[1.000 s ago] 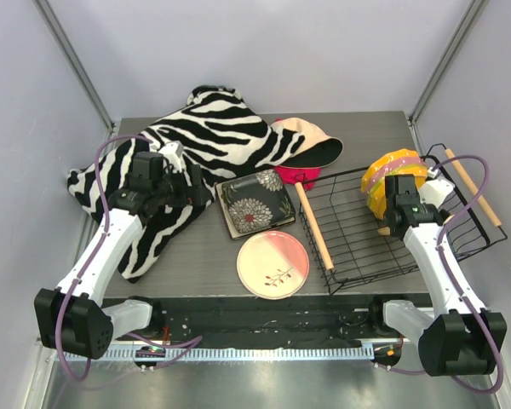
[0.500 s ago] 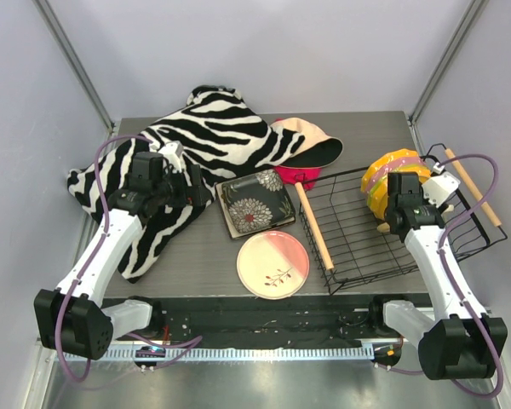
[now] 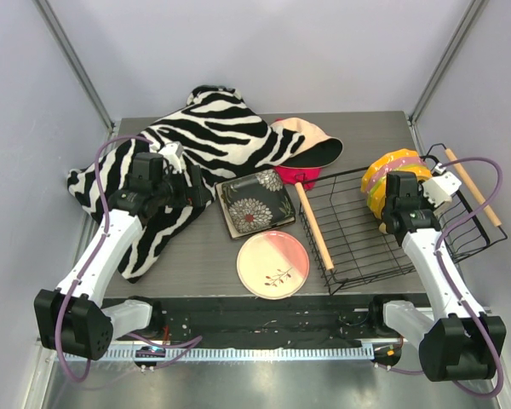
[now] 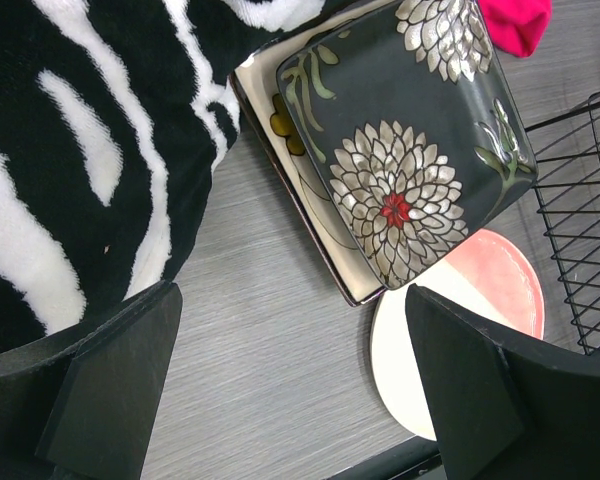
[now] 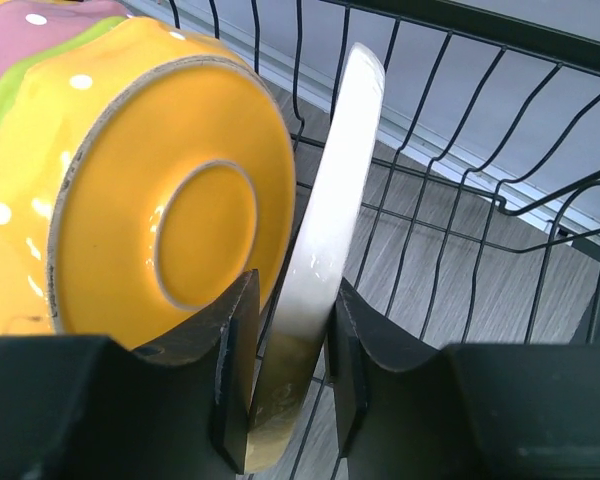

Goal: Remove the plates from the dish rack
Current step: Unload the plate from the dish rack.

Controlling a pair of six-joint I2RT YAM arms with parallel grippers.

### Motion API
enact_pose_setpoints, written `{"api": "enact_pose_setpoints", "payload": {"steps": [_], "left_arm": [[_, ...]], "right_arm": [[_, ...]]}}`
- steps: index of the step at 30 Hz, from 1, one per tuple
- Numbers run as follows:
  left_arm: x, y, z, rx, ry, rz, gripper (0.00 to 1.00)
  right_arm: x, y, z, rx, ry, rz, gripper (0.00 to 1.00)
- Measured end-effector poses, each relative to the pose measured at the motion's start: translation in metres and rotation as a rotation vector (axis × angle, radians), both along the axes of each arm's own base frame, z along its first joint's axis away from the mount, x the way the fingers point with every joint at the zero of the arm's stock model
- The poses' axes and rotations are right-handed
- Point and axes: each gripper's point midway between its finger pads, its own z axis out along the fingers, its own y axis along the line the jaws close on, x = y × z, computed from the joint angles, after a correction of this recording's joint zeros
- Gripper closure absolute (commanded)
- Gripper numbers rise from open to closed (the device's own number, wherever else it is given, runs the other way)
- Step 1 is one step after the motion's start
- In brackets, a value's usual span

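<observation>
The black wire dish rack with wooden rod handles stands at the right. Two plates stand on edge in it: the orange dotted plate, also in the right wrist view, and next to it a pale plate with a yellow-green lower edge. My right gripper is shut on the pale plate's rim, one finger on each face. The dark square flower plate lies on the cream square plate. The round pink-cream plate lies on the table. My left gripper is open and empty above the table beside them.
A zebra-striped cloth covers the back left, under my left arm. A peach floppy hat and a pink item lie behind the rack's left handle. The rack's wire walls close round the standing plates.
My right wrist has shifted slightly towards the far side at the standing plates. The left arm and the plates on the table have not moved.
</observation>
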Motion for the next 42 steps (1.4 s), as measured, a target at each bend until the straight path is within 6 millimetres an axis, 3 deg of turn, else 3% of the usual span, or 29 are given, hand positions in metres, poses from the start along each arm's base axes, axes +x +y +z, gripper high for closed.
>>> {"api": "enact_pose_setpoints", "payload": {"steps": [11, 15, 18, 25, 28, 36, 42], "left_arm": [[-0.001, 0.000, 0.002, -0.004, -0.005, -0.002, 0.00], [-0.001, -0.001, 0.002, -0.007, -0.008, -0.005, 0.00], [-0.001, -0.001, 0.002, -0.007, -0.007, -0.005, 0.00], [-0.003, -0.002, 0.000, -0.013, -0.001, -0.009, 0.00], [-0.004, -0.003, 0.000, -0.020, 0.003, -0.013, 0.00], [-0.005, -0.007, -0.001, -0.039, 0.008, -0.023, 0.00], [-0.007, -0.016, 0.001, -0.094, 0.015, -0.045, 0.00]], "right_arm": [[-0.004, 0.002, 0.006, 0.021, 0.027, 0.013, 0.99], [-0.002, 0.004, 0.032, 0.021, 0.010, 0.037, 0.99], [-0.001, 0.003, 0.065, 0.003, -0.041, 0.048, 0.99], [-0.021, -0.001, 0.116, -0.051, -0.024, 0.074, 0.99], [-0.024, -0.001, 0.127, -0.055, -0.049, 0.082, 0.99], [-0.031, 0.011, 0.131, -0.013, -0.022, 0.156, 0.99], [-0.026, 0.023, 0.173, 0.026, -0.093, 0.232, 0.99]]}}
